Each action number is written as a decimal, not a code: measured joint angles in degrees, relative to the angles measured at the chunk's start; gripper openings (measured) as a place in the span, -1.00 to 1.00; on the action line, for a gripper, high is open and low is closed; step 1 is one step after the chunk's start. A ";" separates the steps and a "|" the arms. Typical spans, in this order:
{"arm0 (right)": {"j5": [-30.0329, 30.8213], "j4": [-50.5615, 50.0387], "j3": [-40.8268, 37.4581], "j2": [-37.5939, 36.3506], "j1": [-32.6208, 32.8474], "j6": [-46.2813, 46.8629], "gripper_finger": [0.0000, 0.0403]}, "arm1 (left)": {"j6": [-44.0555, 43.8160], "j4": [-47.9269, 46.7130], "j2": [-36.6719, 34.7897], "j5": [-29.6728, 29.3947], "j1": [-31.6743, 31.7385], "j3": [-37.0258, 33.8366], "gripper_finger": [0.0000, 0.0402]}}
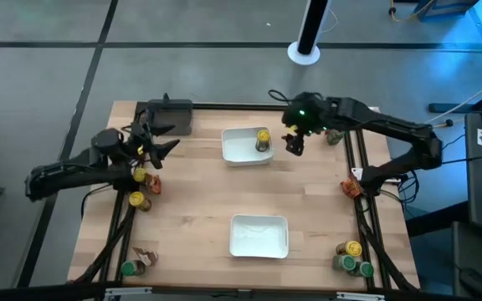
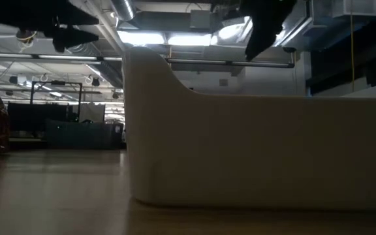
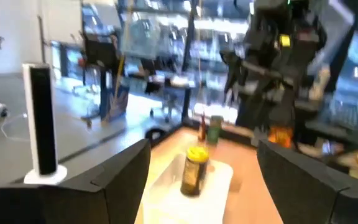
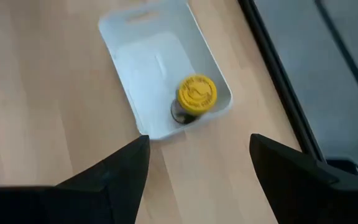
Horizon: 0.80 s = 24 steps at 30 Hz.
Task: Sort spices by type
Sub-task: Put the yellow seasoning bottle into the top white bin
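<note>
Yellow-lidded jar [image 4: 196,96] upright in white tray [image 4: 129,37], label unreadable

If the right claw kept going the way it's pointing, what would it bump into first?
Probably the yellow-lid jar standing in the white tray. The right claw is open, aimed down at it. Depth is hard to judge, so it might touch the tray's rim first.

The left gripper [image 1: 159,144] is seen raised at the table's left rear, fingers [image 3: 114,177] spread; the right gripper [image 1: 294,144] is held above the rear centre, fingers [image 4: 114,171] parted, nothing gripped.
</note>
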 joint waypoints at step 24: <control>3.58 23.37 -27.27 -17.68 13.99 7.81 0.37 | -14.48 -53.35 34.13 2.17 -19.46 39.17 0.32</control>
